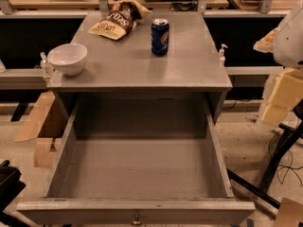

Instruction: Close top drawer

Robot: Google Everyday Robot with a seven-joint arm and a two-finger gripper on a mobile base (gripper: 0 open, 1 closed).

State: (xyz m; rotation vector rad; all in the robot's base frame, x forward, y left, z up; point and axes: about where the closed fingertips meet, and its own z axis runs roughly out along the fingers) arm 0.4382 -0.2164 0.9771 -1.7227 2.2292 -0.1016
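At the lower left edge of my view sits a dark, blocky shape. It is low, just beside the left front corner of the top drawer (137, 174), and apart from it. Most of it is cut off by the frame.

The top drawer is pulled far out toward me. Its grey front panel (137, 211) runs along the bottom of the view, with the small round knob (136, 219) at its centre. The panel's front face is hardly visible from this angle. Both side walls are straight, and the bare grey bottom shows.

Left of the drawer, between the dark shape and the desk's leg, stand flattened cardboard pieces (38, 126) on the speckled floor. On the right a black stand leg (284, 148) slants down near the drawer's right front corner, with cables trailing beside it.

The desk (142, 70) carries a white bowl (69, 58) at its left front corner, a blue soda can (160, 36) upright towards the back, and a chip bag (116, 20) lying at the back left. A small clear bottle (45, 65) and a pump bottle (221, 55) flank the desk.

At the upper right a white rounded arm casing (289, 32) hangs above the yellow fingers of the claw, which is spread open.
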